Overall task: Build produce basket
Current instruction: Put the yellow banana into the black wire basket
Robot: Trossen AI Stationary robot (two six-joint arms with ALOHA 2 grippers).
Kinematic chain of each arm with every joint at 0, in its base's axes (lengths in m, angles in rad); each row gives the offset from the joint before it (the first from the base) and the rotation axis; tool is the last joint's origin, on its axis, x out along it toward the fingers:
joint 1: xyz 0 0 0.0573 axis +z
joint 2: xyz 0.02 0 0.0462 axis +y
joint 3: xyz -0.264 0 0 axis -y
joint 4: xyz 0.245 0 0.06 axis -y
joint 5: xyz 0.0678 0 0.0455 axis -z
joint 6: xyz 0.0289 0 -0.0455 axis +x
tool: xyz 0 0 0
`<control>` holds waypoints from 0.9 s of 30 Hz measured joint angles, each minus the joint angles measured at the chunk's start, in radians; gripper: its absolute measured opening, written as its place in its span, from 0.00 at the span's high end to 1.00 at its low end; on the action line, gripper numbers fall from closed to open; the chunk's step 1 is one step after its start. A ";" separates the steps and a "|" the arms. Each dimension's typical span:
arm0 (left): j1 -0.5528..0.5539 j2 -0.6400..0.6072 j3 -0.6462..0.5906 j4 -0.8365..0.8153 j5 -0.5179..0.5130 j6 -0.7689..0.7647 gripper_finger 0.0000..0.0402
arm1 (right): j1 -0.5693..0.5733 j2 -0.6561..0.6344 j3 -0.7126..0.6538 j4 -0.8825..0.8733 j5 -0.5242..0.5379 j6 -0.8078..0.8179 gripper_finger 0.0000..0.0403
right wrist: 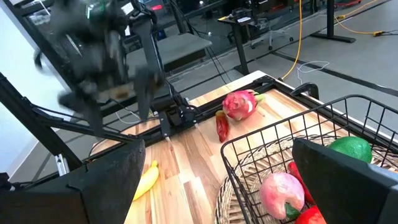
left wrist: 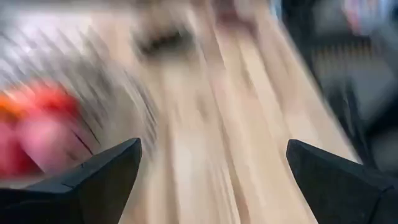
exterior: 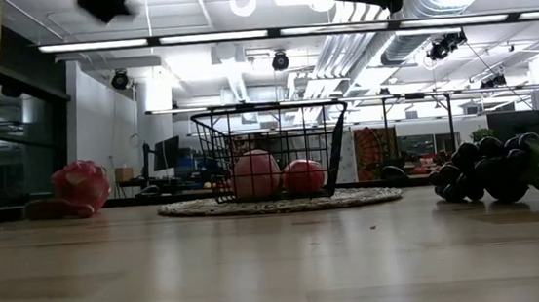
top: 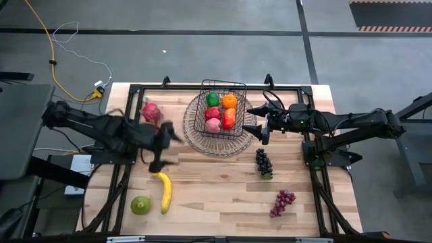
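Observation:
The dark wire basket (top: 219,111) stands on a round woven tray (top: 219,143) and holds green, orange, red and pink fruits. My left gripper (top: 167,147) is open and empty, blurred, above the table left of the tray, near the pink dragon fruit (top: 151,111). A red pepper (right wrist: 222,126) lies beside the dragon fruit (right wrist: 239,104). My right gripper (top: 255,125) is open and empty at the basket's right side (right wrist: 298,155). The banana (top: 164,191), a green fruit (top: 140,205), dark grapes (top: 264,163) and purple grapes (top: 283,202) lie on the table.
A black frame (top: 128,91) runs along the table's far and side edges. Bare wood lies between the banana and the grapes, toward the near edge. In the low view the basket (exterior: 270,151) stands in the middle, the dragon fruit (exterior: 82,187) to the left and the dark grapes (exterior: 487,171) to the right.

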 joint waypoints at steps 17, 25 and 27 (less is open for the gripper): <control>-0.278 0.390 -0.019 -0.305 0.016 0.184 0.03 | 0.000 0.000 0.000 -0.009 0.000 0.000 0.02; -0.267 0.402 -0.158 -0.172 0.030 0.206 0.03 | 0.000 0.001 0.000 -0.025 0.000 0.000 0.02; -0.266 0.402 -0.176 -0.142 0.034 0.201 0.03 | 0.000 0.001 0.000 -0.031 0.000 0.000 0.02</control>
